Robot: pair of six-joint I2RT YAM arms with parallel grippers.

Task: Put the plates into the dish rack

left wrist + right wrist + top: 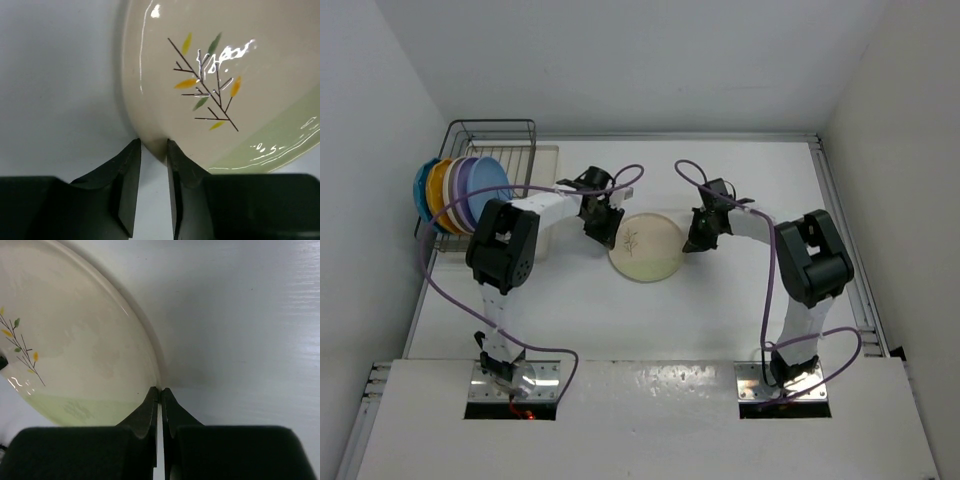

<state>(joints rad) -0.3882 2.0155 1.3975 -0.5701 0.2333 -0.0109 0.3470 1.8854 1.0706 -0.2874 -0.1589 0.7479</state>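
The cream plate with the sprig [645,248] lies mid-table between my two grippers. It also shows in the left wrist view [225,75] and the right wrist view [75,340]. My left gripper [608,232] is at its left rim, and in its own view [153,146] the jaws are closing on that rim. My right gripper [694,240] is shut and empty, and its tips [161,390] touch the plate's right rim. The dish rack [505,128] at the far left holds the teal [423,190], orange [440,185], lilac [466,180] and blue [490,195] plates on edge. The second cream plate stands there too.
A flat cream tray [548,158] lies under and beside the rack. The left wall runs close behind the rack. A raised rail [840,230] edges the table on the right. Purple cables loop above both arms.
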